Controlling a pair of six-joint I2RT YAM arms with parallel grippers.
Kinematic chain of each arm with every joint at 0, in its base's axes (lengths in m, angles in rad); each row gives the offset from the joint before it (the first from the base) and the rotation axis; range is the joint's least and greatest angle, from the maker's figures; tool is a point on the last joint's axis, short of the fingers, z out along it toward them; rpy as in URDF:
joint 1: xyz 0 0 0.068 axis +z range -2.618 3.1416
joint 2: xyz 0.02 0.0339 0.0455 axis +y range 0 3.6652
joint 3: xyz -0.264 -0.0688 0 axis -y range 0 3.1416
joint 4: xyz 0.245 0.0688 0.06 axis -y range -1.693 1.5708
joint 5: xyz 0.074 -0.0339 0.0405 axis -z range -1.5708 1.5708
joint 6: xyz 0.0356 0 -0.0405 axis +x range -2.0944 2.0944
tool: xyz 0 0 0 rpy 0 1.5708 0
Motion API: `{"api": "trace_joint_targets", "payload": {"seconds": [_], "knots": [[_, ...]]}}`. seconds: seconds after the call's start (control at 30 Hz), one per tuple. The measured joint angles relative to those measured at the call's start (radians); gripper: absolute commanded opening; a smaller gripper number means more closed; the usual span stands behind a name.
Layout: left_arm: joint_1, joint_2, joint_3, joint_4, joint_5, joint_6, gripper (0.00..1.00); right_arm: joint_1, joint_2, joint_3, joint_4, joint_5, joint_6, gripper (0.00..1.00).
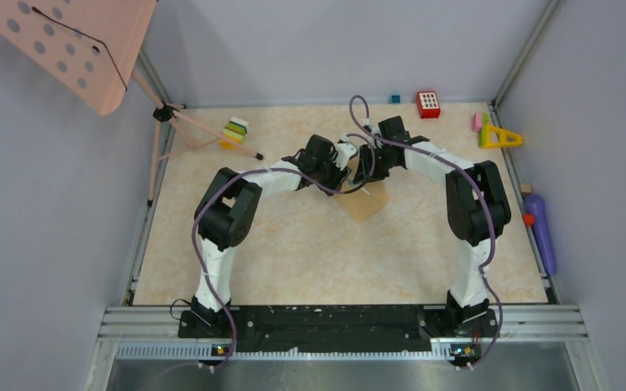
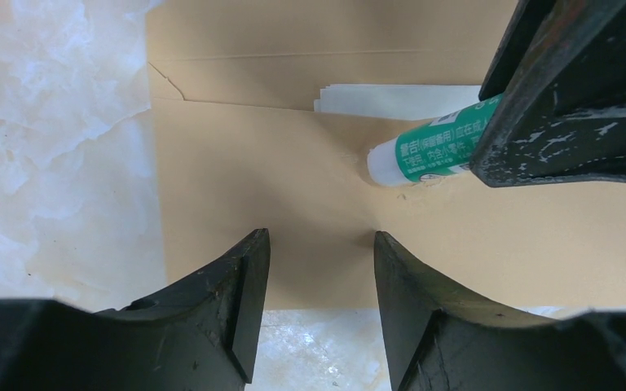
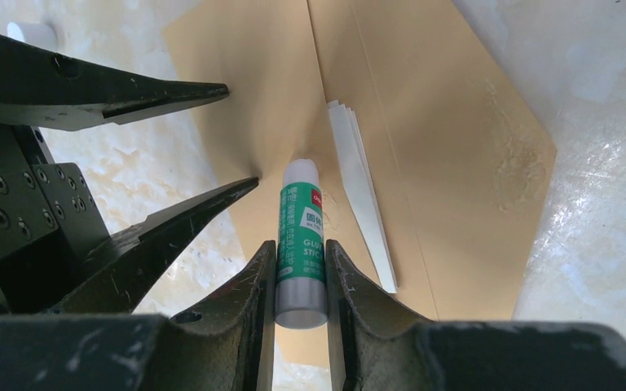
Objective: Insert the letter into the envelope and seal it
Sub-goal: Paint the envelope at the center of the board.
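Envelope [image 1: 367,205] of tan-brown paper lies flat on the table [image 1: 310,252], near the middle and a little toward the far side, under the two grippers. The table has a pale marbled surface, and a pink perforated stand [image 1: 73,49] rises over its far left corner. The left arm [image 1: 228,216] and the right arm [image 1: 477,199] both bend inward and meet above the envelope. The pointed flap [image 3: 473,138] of the envelope is open and lies flat on the table, with a rough, shiny patch near its point. The left gripper [image 2: 319,236] is over the body of the envelope, near one long edge; its jaws are spread apart and nothing is between them. If the fingertips touch the paper, I cannot tell. The right gripper [image 3: 300,244] has its jaws pinching a glue stick [image 3: 301,228] with a green label. The letter [image 3: 360,195], a folded white sheet, shows only as a narrow strip coming out of the mouth of the envelope. The white tip of the glue stick is on the envelope, just beside this strip.
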Motion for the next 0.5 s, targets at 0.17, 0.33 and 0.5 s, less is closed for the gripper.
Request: {"api": "trace_joint_targets", "payload": {"seconds": [0.17,0.33,0.5], "knots": [[0.0,0.0,0.0,0.0,0.0,0.003,0.54,0.0,0.0,-0.014,0.045,-0.002,0.02,0.0],[-0.002,0.0,0.0,0.0,0.0,0.006,0.54,0.0,0.012,-0.014,0.084,0.002,0.051,0.0],[-0.003,0.0,0.0,0.0,0.0,0.007,0.54,0.0,0.021,-0.013,0.109,-0.01,0.061,0.0]]}}
